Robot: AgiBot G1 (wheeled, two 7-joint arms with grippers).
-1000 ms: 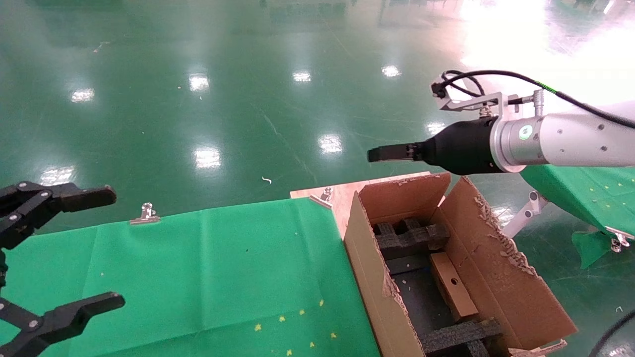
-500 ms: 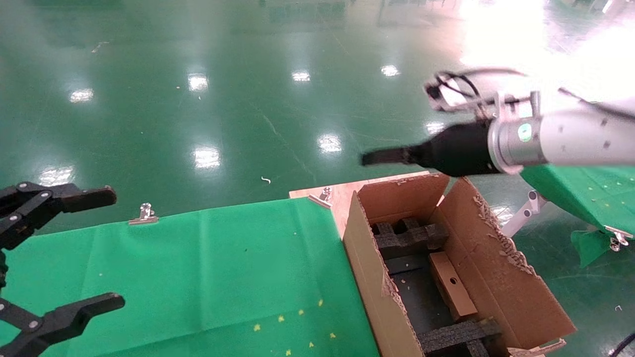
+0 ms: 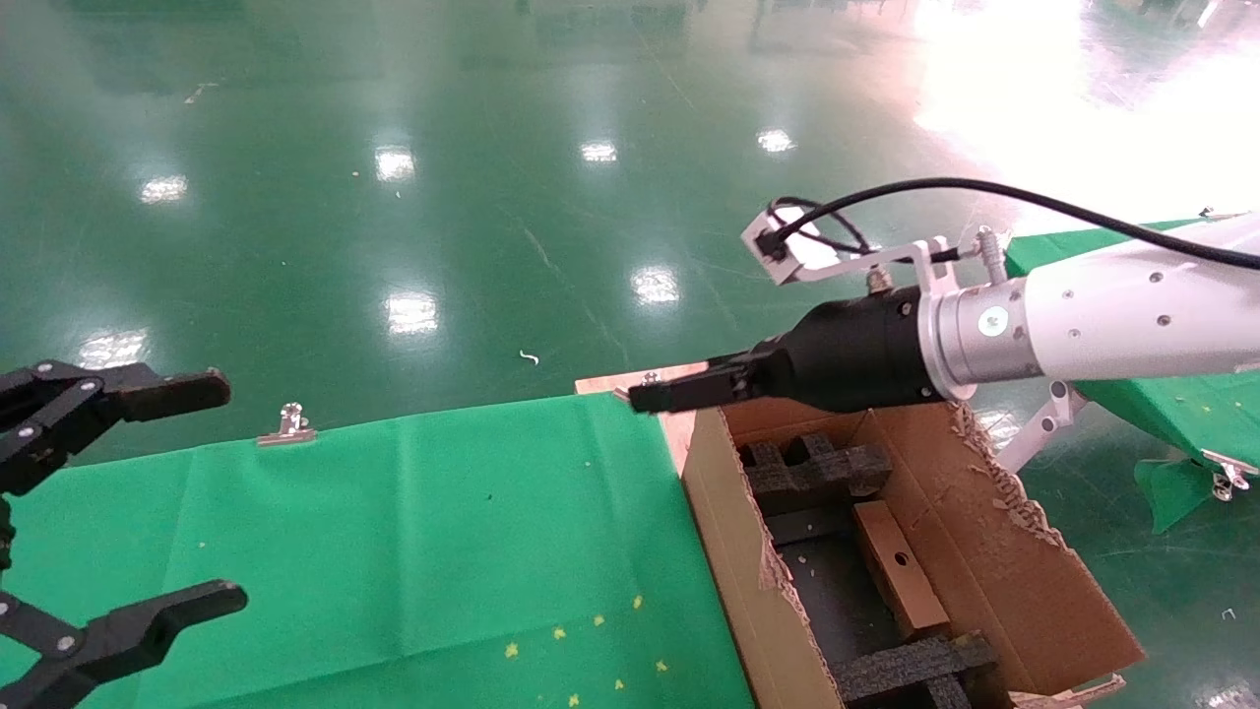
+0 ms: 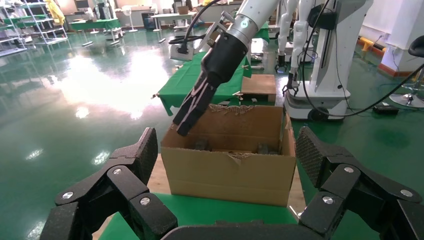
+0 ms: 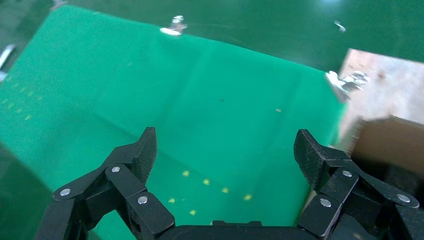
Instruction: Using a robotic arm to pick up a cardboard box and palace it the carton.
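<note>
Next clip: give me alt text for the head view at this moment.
The right gripper, empty, reaches over the far left corner of the open carton; inside the carton, the small cardboard box lies between black foam pieces. The left gripper hangs open over the green cloth.

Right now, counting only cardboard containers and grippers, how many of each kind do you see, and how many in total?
Large carton: 1
Small cardboard box, lying inside the carton: 1
Grippers, jaws open on both: 2, the left gripper and the right gripper
Total: 4
</note>
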